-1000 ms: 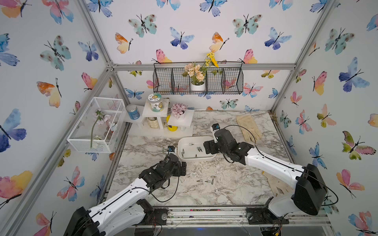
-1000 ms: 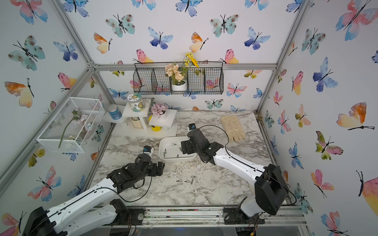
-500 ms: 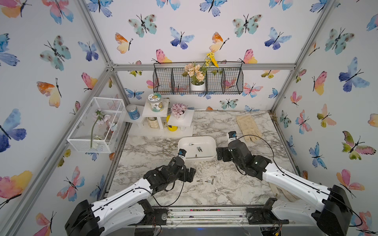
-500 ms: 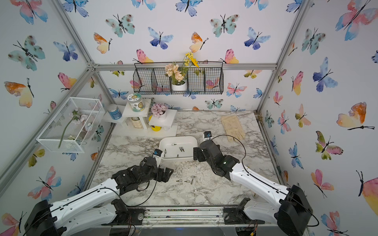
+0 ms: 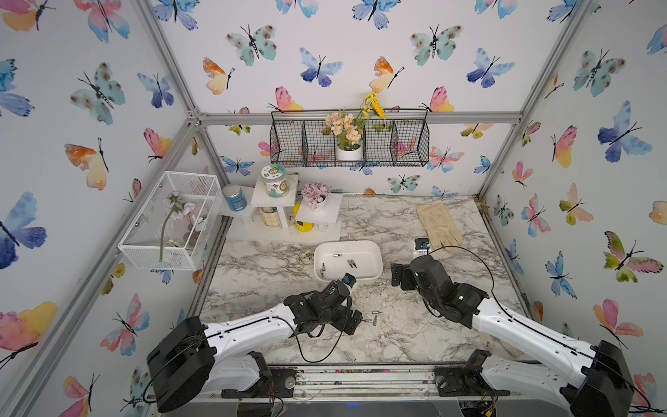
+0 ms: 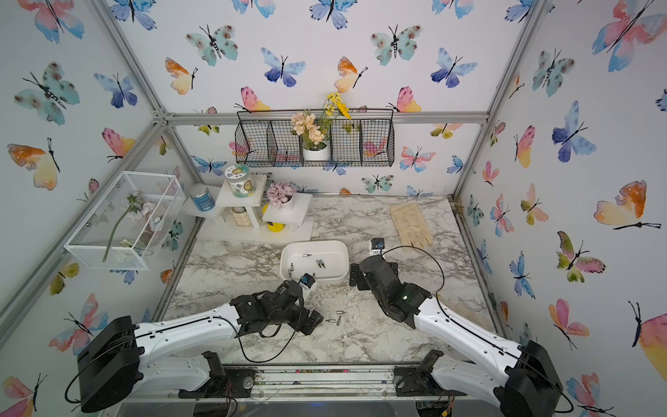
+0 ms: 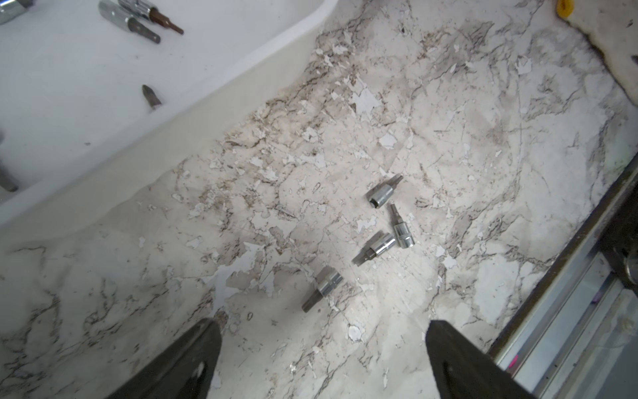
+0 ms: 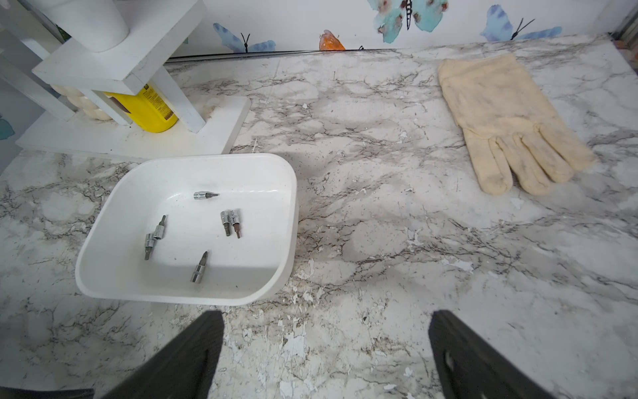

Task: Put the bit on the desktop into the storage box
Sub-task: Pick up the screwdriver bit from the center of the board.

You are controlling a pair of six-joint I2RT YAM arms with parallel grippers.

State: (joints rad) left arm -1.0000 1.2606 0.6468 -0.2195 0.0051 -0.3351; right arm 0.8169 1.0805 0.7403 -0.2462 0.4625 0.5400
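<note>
Several small chrome bits (image 7: 378, 247) lie loose on the marble desktop (image 7: 466, 121), in both top views a small cluster (image 5: 371, 318) (image 6: 335, 318) near the front. My left gripper (image 7: 322, 328) hovers open just short of the nearest bit (image 7: 322, 288), with nothing between its fingers; in a top view it (image 5: 355, 321) sits left of the cluster. The white storage box (image 5: 361, 249) (image 8: 255, 207) (image 7: 86, 86) holds several bits (image 8: 230, 221). My right gripper (image 8: 326, 317) (image 5: 397, 279) is open and empty over bare desktop, right of the box's near corner.
A cream glove (image 5: 438, 224) lies at the back right. A white stepped shelf (image 5: 285, 224) with jars and a yellow bottle (image 8: 152, 107) stands behind the box. A white mesh cage (image 5: 169, 220) hangs on the left wall. The aluminium frame rail (image 7: 552, 293) runs close beside the loose bits.
My left arm has swung forward and right to the loose bits. My right arm has drawn back from over the box to its right side. Both grippers stayed open.
</note>
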